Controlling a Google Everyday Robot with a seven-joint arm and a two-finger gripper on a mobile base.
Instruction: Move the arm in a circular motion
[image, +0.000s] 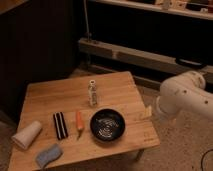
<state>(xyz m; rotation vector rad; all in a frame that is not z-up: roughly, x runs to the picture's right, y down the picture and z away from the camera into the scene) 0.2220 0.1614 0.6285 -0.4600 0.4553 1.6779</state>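
Hanging off right edge of table, my arm bends at rounded white joint. Gripper small pale tip just beside table edge, near black bowl; grip width cannot tell. On table: carrot, small bottle, dark bar, white cup, blue sponge.

On the wooden table sit one black bowl, one orange carrot, one clear bottle, one white cup, one blue-grey sponge and one black rectangular block, with one pale gripper at its right edge.
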